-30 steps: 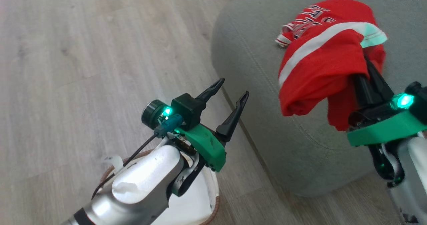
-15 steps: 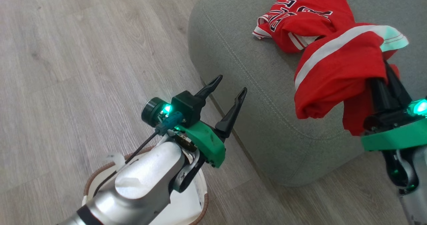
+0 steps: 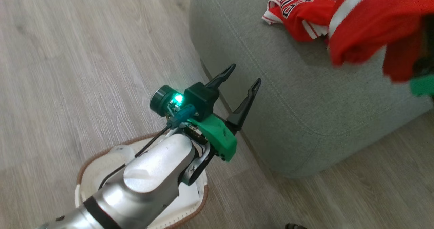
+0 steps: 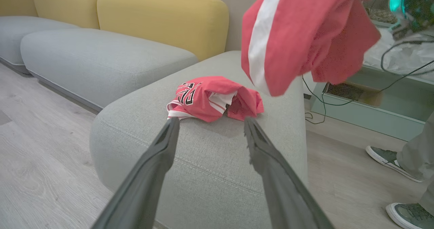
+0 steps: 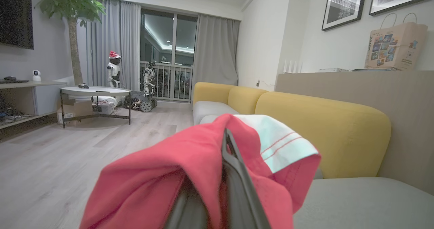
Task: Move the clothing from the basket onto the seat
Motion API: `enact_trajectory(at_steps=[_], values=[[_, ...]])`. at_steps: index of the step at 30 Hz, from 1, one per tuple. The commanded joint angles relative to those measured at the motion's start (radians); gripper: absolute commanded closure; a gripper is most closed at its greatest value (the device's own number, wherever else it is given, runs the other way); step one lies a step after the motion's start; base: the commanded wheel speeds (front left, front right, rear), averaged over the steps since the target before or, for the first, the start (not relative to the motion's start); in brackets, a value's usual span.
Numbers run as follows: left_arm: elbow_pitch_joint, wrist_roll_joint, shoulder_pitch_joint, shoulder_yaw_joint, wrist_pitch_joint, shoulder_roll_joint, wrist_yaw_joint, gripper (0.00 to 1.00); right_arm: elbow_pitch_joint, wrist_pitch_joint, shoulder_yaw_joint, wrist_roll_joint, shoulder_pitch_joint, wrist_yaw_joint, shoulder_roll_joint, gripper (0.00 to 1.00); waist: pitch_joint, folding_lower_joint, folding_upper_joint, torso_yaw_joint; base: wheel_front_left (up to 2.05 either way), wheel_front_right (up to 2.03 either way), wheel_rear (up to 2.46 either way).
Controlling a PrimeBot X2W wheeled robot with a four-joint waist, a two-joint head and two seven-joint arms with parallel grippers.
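One piece of the red clothing (image 3: 298, 15) lies crumpled on the grey-green seat (image 3: 271, 86), its lettering showing. A second red garment with a white stripe (image 3: 373, 18) hangs in the air over the seat, draped over my right gripper (image 5: 226, 137), which is shut on it. That hanging garment (image 4: 298, 35) shows above the lying one (image 4: 210, 98) in the left wrist view. My left gripper (image 3: 245, 74) is open and holds nothing, just off the seat's near corner. The cream basket (image 3: 101, 154) sits on the floor under my left forearm, which covers much of it.
Wood floor surrounds the seat. Behind it stands a sofa with grey cushions (image 4: 101, 59) and yellow backs (image 4: 162, 22). A person's shoes (image 4: 390, 157) and cables on the floor are to the seat's right. A round table (image 5: 95, 91) stands far across the room.
My right gripper has carried the striped red garment up and farther over the seat. The left gripper drifted slightly toward the seat, still open. The head camera has shifted.
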Motion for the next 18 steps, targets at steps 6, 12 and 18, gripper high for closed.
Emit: enact_trajectory(at_steps=[6, 12, 18], values=[[-0.005, 0.032, -0.109, 0.014, 0.027, -0.023, 0.006, 0.0, 0.105, -0.009, 0.023, 0.042, -0.219, 0.0, -0.116, 1.0, 0.12, -0.0001, 0.0, 0.032, 0.0, 0.0, 0.0], [0.017, 0.067, -0.183, -0.01, 0.062, -0.049, 0.013, 0.0, 0.218, -0.009, 0.052, 0.058, -0.365, 0.0, -0.224, 1.0, 0.235, -0.0001, 0.0, 0.075, 0.0, 0.0, 0.0], [0.028, 0.1, -0.246, -0.029, 0.064, -0.075, 0.022, 0.0, 0.337, -0.009, 0.03, 0.092, -0.463, 0.0, -0.268, 1.0, 0.328, -0.0001, 0.0, 0.116, 0.0, 0.0, 0.0]])
